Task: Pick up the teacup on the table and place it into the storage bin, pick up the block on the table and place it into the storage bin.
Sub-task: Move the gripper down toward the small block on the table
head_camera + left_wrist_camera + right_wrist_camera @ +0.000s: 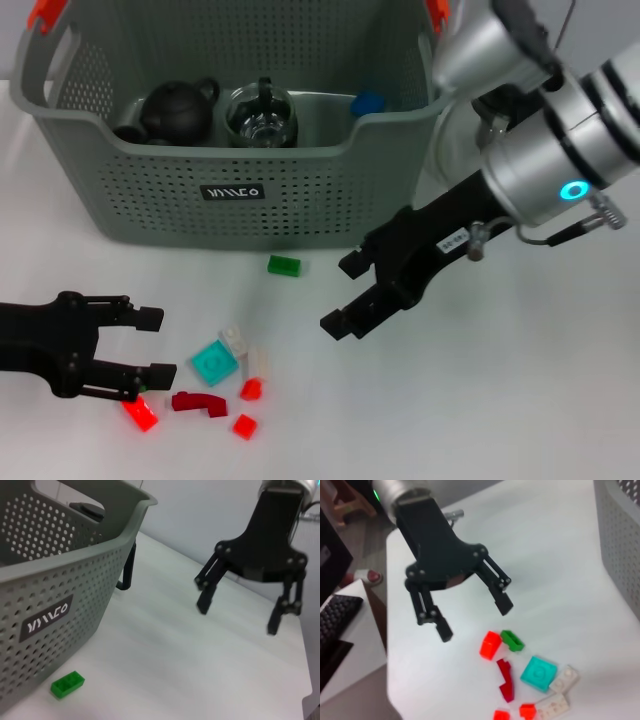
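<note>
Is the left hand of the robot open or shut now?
Open. The left hand hangs with its fingers apart and empty over the scattered blocks, beside a red block.

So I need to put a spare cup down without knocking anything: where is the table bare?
Bare table lies right of the right gripper, and between the green block and the block cluster. It is crowded around that cluster, near the left gripper. The storage bin fills the back.
</note>
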